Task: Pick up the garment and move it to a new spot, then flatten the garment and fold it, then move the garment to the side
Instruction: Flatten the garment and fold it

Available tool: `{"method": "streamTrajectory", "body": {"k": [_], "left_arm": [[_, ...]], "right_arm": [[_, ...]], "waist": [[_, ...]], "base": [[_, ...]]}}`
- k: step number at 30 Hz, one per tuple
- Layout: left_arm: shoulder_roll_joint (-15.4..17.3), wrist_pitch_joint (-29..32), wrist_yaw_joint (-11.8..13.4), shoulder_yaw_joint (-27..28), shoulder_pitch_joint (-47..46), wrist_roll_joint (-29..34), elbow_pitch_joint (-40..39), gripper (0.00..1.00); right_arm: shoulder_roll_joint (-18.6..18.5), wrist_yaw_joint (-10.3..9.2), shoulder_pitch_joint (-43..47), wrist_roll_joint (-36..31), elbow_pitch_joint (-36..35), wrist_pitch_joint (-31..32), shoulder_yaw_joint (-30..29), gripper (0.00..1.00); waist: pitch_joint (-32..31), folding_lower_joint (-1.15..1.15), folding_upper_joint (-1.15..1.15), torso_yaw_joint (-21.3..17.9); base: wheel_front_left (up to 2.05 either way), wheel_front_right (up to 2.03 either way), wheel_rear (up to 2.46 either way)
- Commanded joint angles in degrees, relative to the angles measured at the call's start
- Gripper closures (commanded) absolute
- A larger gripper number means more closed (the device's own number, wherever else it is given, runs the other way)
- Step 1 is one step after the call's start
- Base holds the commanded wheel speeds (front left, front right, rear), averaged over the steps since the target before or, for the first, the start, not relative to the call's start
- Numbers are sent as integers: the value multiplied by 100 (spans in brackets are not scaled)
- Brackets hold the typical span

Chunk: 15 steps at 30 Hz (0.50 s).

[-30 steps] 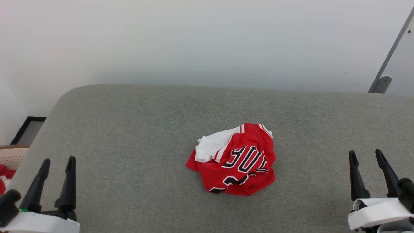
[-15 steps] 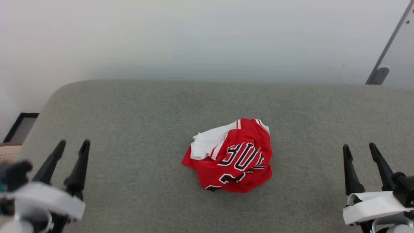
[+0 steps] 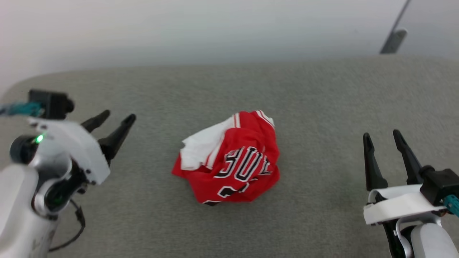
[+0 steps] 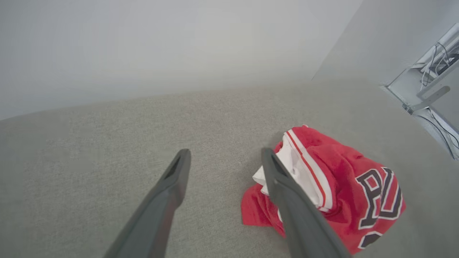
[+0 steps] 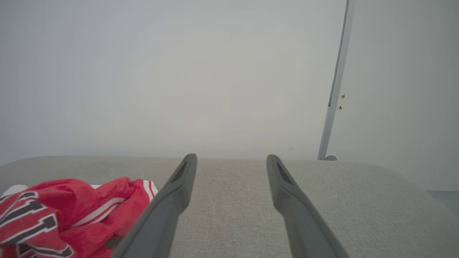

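The garment (image 3: pixel 231 161) lies crumpled in a heap on the middle of the grey padded surface (image 3: pixel 322 100), red with a white sleeve on its left and black white-edged letters on top. My left gripper (image 3: pixel 116 117) hovers open to the garment's left, fingers pointing toward it, nothing between them. In the left wrist view the garment (image 4: pixel 337 182) sits just right of the right finger (image 4: pixel 287 190). My right gripper (image 3: pixel 382 135) stands open well to the garment's right, empty. The right wrist view has the garment (image 5: pixel 64 215) at lower left.
A pale wall rises behind the padded surface (image 5: pixel 358 200). A grey vertical post (image 5: pixel 333 107) with a foot stands at the far right corner. Cables and a bracket (image 4: pixel 430 93) sit beyond the surface's far right edge in the left wrist view.
The head camera has tilted and turned, shifting the whole picture. My left arm has swung in toward the garment. The garment and the right gripper stay as they were.
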Motion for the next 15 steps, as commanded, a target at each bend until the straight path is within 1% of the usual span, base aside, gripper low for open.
{"method": "streamTrajectory", "body": {"k": [1, 3, 7, 15], "left_arm": [[-11, 87, -23, -12, -86, -49, 57, 0], [2, 430, -27, -190, -314, -40, 189, 0], [-68, 908, -41, -427, -726, -80, 489, 0], [-272, 1585, -94, -869, -1455, -93, 1220, 0]], "right_arm": [[14, -8, -54, -48, -9, -5, 19, 0], [42, -8, -111, -62, -20, -4, 28, 0], [98, -8, -187, -71, -49, -4, 59, 0], [190, -8, -318, -115, -77, -5, 132, 0]], "waist": [[296, 0, 0, -300], [395, 0, 0, -392], [592, 0, 0, -551], [949, 0, 0, -737]], "base": [[0, 0, 0], [0, 0, 0], [0, 0, 0], [0, 0, 0]]}}
